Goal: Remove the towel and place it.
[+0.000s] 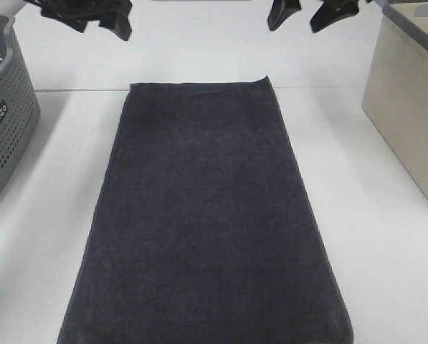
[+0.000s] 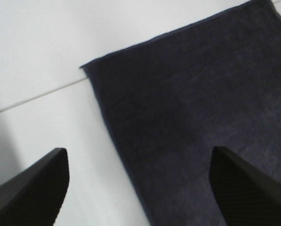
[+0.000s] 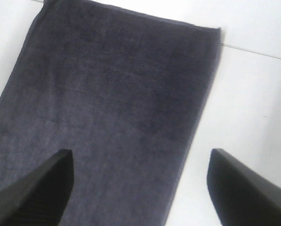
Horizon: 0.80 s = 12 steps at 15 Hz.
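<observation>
While both pincers hang spread wide and empty at the top of the frame, the towel lies flat on the table, its long axis running from top to bottom; left pincer and right pincer hover near its upper corners, about equally close

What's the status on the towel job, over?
Left gripper and right gripper open, above the table. Towel spread flat, untouched. Grey basket and beige bin off to the sides, nothing blocking.
</observation>
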Tool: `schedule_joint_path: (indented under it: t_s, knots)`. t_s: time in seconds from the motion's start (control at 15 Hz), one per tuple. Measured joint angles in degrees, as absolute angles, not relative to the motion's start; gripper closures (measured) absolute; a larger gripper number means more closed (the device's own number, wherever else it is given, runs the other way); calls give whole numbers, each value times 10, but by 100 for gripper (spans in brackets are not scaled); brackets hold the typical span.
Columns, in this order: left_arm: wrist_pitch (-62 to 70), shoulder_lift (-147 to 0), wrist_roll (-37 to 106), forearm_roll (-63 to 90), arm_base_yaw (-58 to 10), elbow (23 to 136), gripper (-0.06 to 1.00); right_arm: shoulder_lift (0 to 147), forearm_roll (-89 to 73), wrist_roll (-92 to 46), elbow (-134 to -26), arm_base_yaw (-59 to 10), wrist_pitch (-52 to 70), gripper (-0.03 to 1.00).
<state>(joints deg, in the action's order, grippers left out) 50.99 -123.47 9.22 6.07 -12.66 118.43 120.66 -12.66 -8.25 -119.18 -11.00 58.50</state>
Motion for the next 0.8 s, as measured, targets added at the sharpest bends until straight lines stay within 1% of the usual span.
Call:
schedule_joint_path:
  t_s: [0.13, 0.27, 0.33, 0.4, 0.47, 0.53, 0.67, 0.8]
  knots:
    - [605, -1170, 29, -14, -119, 1185, 17, 1142, -70, -46, -1192, -108, 633, 20]
    - [646, -1135, -7, -49, -94, 1187, 17, 1105, -62, -21, -1192, -92, 666, 20]
    - [662, -1114, -20, -58, -67, 1187, 17, 1087, -64, -5, -1192, -74, 686, 20]
    - [684, -1092, -32, -63, -8, 1187, 17, 1069, -67, 8, -1192, -43, 694, 20]
    - [684, -1092, -32, -63, -8, 1187, 17, 1069, -67, 8, -1192, -43, 694, 20]
    - [694, -1085, -34, -62, 15, 1187, 17, 1060, -67, 9, -1192, -36, 697, 20]
    - [694, -1075, -22, -53, 15, 1182, 17, 1044, -74, 9, -1191, -37, 698, 20]
    - [694, -1039, -14, -30, 14, 1131, 17, 990, -76, 9, -1145, -37, 696, 20]
